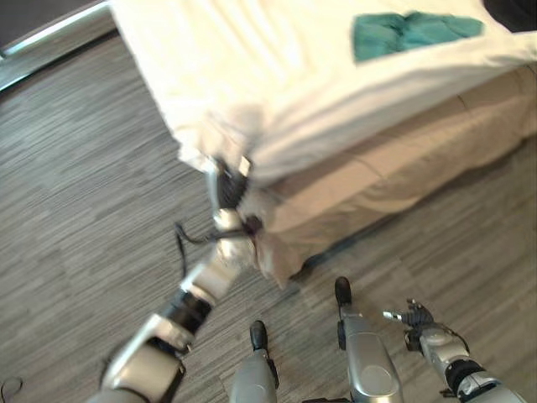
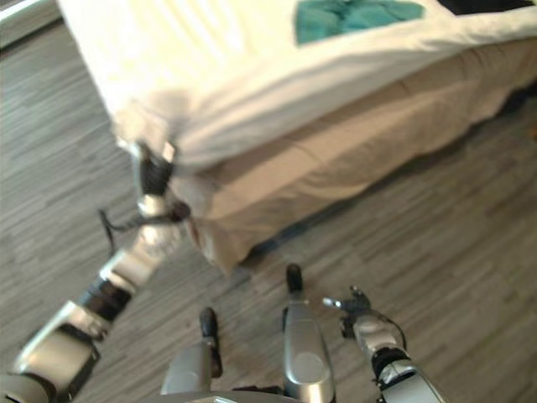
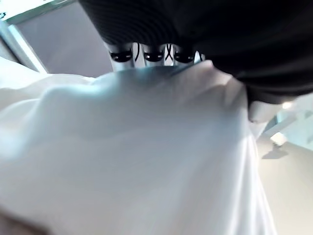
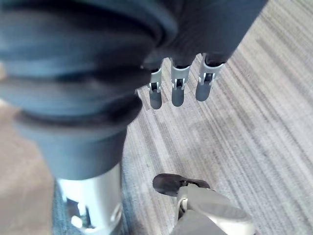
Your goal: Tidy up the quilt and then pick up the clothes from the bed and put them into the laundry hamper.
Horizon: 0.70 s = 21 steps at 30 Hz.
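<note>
Presently catalogued: one quilt [image 1: 277, 92], pale cream, spread over the bed [image 1: 436, 159], its near corner hanging off the mattress end towards the robot and bunched at the edge. Left hand [image 1: 225, 180]: raised at that corner, buried in the cloth; the left wrist view gives only white fabric draped over the finger bases, but the fingers are clenched on the quilt. Right hand [image 1: 415, 319]: low over the wood-pattern floor [image 1: 84, 185], well apart from the bed, fingers relaxed and straight, holding nothing. Clothes [image 1: 407, 32]: a black garment, partly in view, and one teal garment, lying flat on top of the quilt, far up the bed and towards the robot's right, its long axis running across the mattress. Relation governing the coming move: the quilt stretches away from the left hand up and to the right, along the length of the bed, so any pull or smoothing would likely run along that line from the corner. The left hand is at the quilt; the right is clearly the farther of the two from it. For the garments, the right arm appears to sit on the better side, though both hands are well short of them from this stance. Laundry hamper: position not established. Stage, as judged: quilt step in hand, clothes step not yet begun.
</note>
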{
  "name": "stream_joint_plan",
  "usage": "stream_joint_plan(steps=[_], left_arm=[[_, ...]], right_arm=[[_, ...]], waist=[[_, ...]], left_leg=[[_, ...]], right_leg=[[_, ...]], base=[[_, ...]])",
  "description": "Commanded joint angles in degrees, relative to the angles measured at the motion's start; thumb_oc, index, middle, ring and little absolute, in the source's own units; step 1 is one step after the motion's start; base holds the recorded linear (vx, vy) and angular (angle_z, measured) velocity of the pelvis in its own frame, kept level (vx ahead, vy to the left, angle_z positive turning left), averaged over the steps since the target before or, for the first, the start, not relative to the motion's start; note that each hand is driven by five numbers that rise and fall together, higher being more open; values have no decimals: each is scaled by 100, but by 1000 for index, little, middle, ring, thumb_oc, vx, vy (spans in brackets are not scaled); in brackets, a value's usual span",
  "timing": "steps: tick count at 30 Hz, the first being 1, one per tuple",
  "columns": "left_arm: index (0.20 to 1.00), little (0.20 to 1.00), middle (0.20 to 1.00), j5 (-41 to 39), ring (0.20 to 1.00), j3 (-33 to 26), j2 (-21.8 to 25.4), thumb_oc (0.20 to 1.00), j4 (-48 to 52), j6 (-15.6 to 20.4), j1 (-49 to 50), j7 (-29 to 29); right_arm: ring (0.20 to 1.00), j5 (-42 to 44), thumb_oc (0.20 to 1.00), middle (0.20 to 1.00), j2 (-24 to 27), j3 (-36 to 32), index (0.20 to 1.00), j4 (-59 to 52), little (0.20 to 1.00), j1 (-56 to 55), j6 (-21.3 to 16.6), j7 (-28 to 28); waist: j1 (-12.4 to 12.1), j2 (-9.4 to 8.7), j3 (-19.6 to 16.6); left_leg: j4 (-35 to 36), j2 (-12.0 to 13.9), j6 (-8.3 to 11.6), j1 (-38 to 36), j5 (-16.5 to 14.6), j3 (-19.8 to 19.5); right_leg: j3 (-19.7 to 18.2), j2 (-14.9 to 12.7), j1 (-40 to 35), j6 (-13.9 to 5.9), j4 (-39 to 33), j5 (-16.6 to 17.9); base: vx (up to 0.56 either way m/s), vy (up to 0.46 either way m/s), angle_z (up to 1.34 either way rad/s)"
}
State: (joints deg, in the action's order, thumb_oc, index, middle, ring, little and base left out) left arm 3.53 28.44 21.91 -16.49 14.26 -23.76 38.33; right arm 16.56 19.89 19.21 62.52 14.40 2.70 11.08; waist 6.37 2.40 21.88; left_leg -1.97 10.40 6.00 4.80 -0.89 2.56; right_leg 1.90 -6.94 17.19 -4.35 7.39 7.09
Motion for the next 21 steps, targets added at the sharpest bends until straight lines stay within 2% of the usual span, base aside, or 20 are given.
stream_joint_plan(steps=[1, 2, 3, 4, 5, 8, 11, 12, 13, 14, 15, 16, 18, 19, 20, 21], left_arm=[[1000, 1000, 1000, 378, 1000, -209, 377, 1000, -190, -11, 114, -343], [1000, 1000, 1000, 516, 1000, -137, 407, 1000, -200, -9, 184, -388], [1000, 1000, 1000, 1252, 1000, 176, 523, 1000, -322, -102, 382, -657], [1000, 1000, 1000, 1387, 1000, 251, 543, 1000, -346, -73, 417, -668], [1000, 1000, 1000, 1648, 1000, 604, 573, 1000, -570, -39, 567, -768], [1000, 1000, 1000, 1536, 1000, 836, 440, 1000, -885, -289, 740, -892], [1000, 1000, 1000, 492, 1000, 768, 95, 1000, -1667, -709, 1060, -717], [1000, 1000, 1000, -247, 1000, 553, -134, 1000, -2206, -858, 1218, -611], [1000, 1000, 1000, -1586, 1000, -315, -688, 1000, -3679, -1202, 1509, -502], [1000, 1000, 1000, -2332, 1000, -811, -867, 1000, -4406, -1497, 1615, -407], [1000, 1000, 1000, -2372, 1000, -1113, -932, 1000, -4816, -1408, 1700, -446], [1000, 1000, 1000, -2069, 1000, -2507, -757, 1000, -6065, -1647, 2201, -352], [1000, 1000, 1000, -1681, 1000, -2587, -701, 1000, -6030, -1652, 2405, -387], [1000, 1000, 1000, -1460, 1000, -2595, -666, 1000, -5795, -1598, 2605, -455], [1000, 1000, 1000, -1460, 1000, -2593, -666, 1000, -5794, -1599, 2606, -455], [1000, 1000, 1000, -1482, 1000, -2584, -611, 1000, -5651, -1561, 2625, -496]], right_arm=[[1000, 368, 1000, 1000, -125, -202, 1000, 197, 1000, -68, -138, -42], [1000, 410, 1000, 1000, -128, -215, 1000, 211, 1000, -58, -141, -35], [1000, 402, 1000, 1000, -132, -280, 1000, 277, 1000, 5, -101, -41], [1000, 374, 1000, 1000, -129, -288, 1000, 290, 1000, 26, -82, -42], [1000, 347, 1000, 1000, -127, -262, 1000, 396, 1000, 87, -33, -12], [1000, 503, 1000, 1000, -138, -261, 1000, 495, 1000, 113, 5, 40], [1000, 1082, 1000, 1000, -186, -371, 1000, 554, 1000, 113, -31, 315], [1000, 1557, 1000, 1000, -224, -499, 1000, 554, 1000, 76, -109, 506], [1000, 2140, 1000, 1000, -286, -895, 1000, 435, 1000, -17, -311, 841], [285, 2234, 285, 285, -320, -1074, 285, 325, 285, -84, -477, 1086], [200, 2235, 200, 200, -309, -1140, 200, 237, 200, -111, -464, 1179], [200, 1668, 200, 200, 153, -1521, 200, -663, 200, -386, -959, 2046], [200, 1312, 200, 200, 519, -1712, 200, -1590, 200, -541, -1186, 2054], [200, 802, 200, 200, 961, -2008, 200, -3264, 200, -615, -1050, 1741], [200, 799, 200, 200, 960, -2013, 200, -3275, 200, -622, -1042, 1743], [200, 472, 200, 200, 1159, -2038, 200, -4228, 200, -525, -949, 1446]], waist=[[-213, -238, 177], [-249, -236, 186], [-346, -231, 204], [-362, -228, 210], [-403, -212, 205], [-420, -196, 172], [-455, -204, 95], [-473, -228, 58], [-516, -341, -14], [-542, -443, -77], [-558, -492, -78], [-637, -957, -246], [-616, -1101, -303], [-553, -1210, -312], [-555, -1209, -314], [-526, -1235, -252]], left_leg=[[-482, 166, -25, 342, -130, 50], [-466, 151, -26, 337, -128, 44], [-404, 108, -31, 303, -100, 34], [-392, 100, -29, 295, -93, 37], [-353, 58, -42, 238, -87, 68], [-337, 20, -61, 148, -79, 96], [-290, -59, -97, 14, -75, 121], [-272, -86, -108, -47, -75, 139], [-299, -108, -122, -103, -78, 148], [-334, -96, -128, -88, -76, 127], [-374, -79, -130, -100, -99, 114], [-427, 31, -181, -154, -162, -5], [-384, 38, -203, -205, -186, -47], [-388, 13, -233, -189, -233, -67], [-391, 13, -233, -187, -234, -67], [-421, 23, -248, -158, -271, -64]], right_leg=[[-109, -419, -799, -443, -472, -446], [-65, -443, -823, -453, -495, -438], [52, -496, -897, -484, -557, -397], [73, -506, -908, -492, -565, -388], [143, -549, -981, -522, -613, -363], [165, -568, -1100, -535, -661, -346], [169, -586, -1242, -560, -744, -299], [179, -596, -1305, -571, -787, -271], [185, -585, -1393, -586, -844, -221], [185, -570, -1407, -605, -863, -187], [186, -551, -1446, -614, -874, -180], [178, -361, -1596, -655, -984, -71], [159, -303, -1616, -662, -1003, -41], [86, -274, -1549, -683, -983, -31], [86, -274, -1548, -683, -982, -32], [37, -265, -1502, -697, -959, -41]], base=[[-68, 64, 28], [-90, 108, 42], [-87, 114, 42], [-128, 211, 52], [-78, 159, 33], [-37, 125, 11], [-24, 76, -2], [-25, -12, -21], [-7, -92, -22], [1, -144, -21], [117, -505, -5], [141, -501, -6], [93, -291, -23], [6, -41, -24], [-19, -22, -10], [-45, -23, -9]])
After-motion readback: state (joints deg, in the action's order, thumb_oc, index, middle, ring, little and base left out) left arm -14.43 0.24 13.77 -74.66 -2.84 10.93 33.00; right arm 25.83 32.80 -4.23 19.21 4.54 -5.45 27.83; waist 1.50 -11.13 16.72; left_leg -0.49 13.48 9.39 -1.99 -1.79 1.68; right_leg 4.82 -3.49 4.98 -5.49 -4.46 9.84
